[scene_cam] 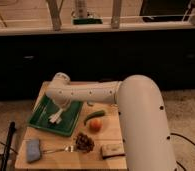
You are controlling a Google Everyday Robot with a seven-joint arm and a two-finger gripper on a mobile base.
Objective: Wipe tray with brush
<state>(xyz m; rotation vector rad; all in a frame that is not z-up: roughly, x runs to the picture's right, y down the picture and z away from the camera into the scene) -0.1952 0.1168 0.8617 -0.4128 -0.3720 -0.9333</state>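
Lab-like room, pincer (61, 111) over wooden table (111, 137), carpet, railing

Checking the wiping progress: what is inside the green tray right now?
Inside the tray lies the whitish brush, with the hand directly above it. The arm hides the tray's far right corner, so anything there cannot be seen.

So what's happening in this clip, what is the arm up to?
The robot's arm reaches across a small wooden table and its tool sits low over the dark green tray. The whitish brush lies on the tray floor right under it. A green pepper, an orange fruit, a grey-blue sponge and a fork sit outside the tray.
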